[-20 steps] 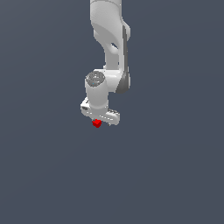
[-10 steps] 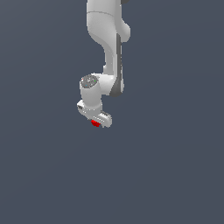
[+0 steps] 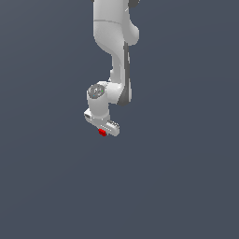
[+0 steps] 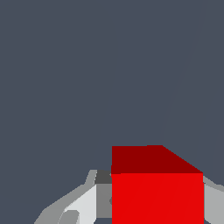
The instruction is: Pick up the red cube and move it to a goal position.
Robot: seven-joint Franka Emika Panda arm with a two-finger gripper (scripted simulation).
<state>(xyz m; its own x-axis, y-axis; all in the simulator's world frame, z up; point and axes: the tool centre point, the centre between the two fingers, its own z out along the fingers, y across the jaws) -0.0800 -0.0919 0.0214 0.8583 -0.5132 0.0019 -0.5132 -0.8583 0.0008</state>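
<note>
The red cube [image 3: 102,133] sits just left of the centre of the exterior view, a little below the middle of the frame, tucked directly under the white gripper [image 3: 103,132]. We see only a small patch of red there, peeking out beneath the gripper's lower edge; the rest is covered by the gripper body.

In the wrist view the red cube [image 4: 157,192] fills much of the lower right of the picture. We see a bright front face and a darker top face above it, both flat and unmarked. A pale grey finger [image 4: 83,203] lies against the cube's side toward the lower left, and a sliver of a second grey finger [image 4: 213,199] shows at the lower right edge, touching the opposite side. So we read the fingers as clenched on the cube, one on each side, with the cube held between them.

The white Panda arm [image 3: 112,37] comes down from the top centre of the exterior view, bends at a rounded joint near the middle, and ends in the gripper, which is tilted so that its lower end slants toward the exterior view's right.

Behind everything we see only a plain dark grey-blue background [image 3: 186,163], with no visible edge or surface line, so we cannot tell whether the cube is touching anything beneath it.
</note>
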